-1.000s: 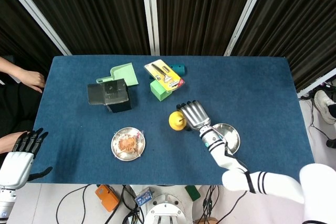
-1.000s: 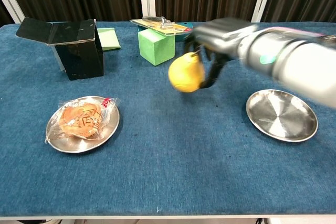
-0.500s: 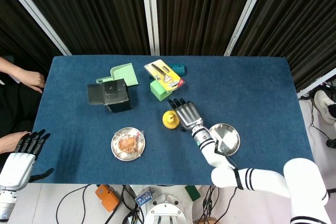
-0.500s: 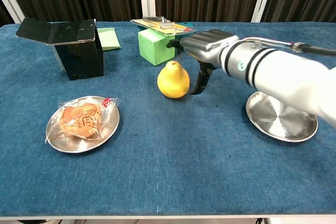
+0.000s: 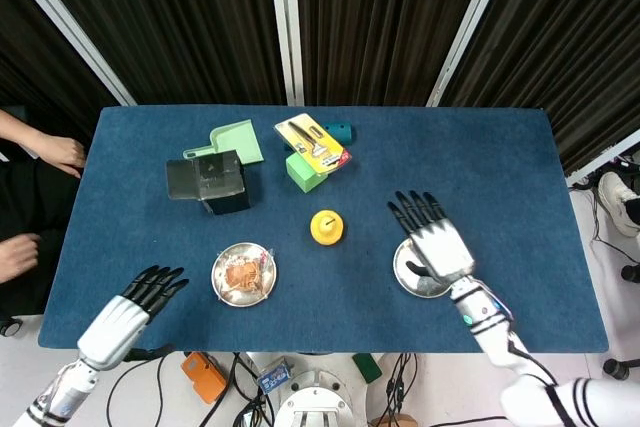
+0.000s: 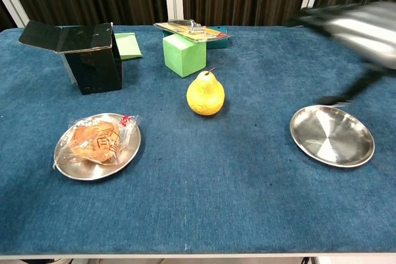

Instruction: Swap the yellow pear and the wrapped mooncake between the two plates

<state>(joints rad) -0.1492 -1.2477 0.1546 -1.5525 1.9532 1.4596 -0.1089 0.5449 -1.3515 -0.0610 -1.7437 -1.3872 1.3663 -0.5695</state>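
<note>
yellow pear (image 6: 205, 94): upright on the blue table (image 6: 247, 190), between the two plates, touching neither.
wrapped mooncake (image 6: 96, 141): lying on the left plate (image 6: 69, 169).
right plate (image 6: 332, 135): bare steel.
right hand (image 5: 430, 240): above the right plate, fingers spread wide, holding nothing.
left hand (image 5: 128, 309): at the table's near edge, fingers apart, holding nothing.

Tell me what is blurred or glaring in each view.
Chest view: the right hand at the upper right is smeared by motion blur; the yellow pear, wrapped mooncake and empty plate are sharp, and the plate shows soft reflections. Head view: evenly lit and sharp, both hands crisp, left hand included; the empty plate's rim shines bright.
</note>
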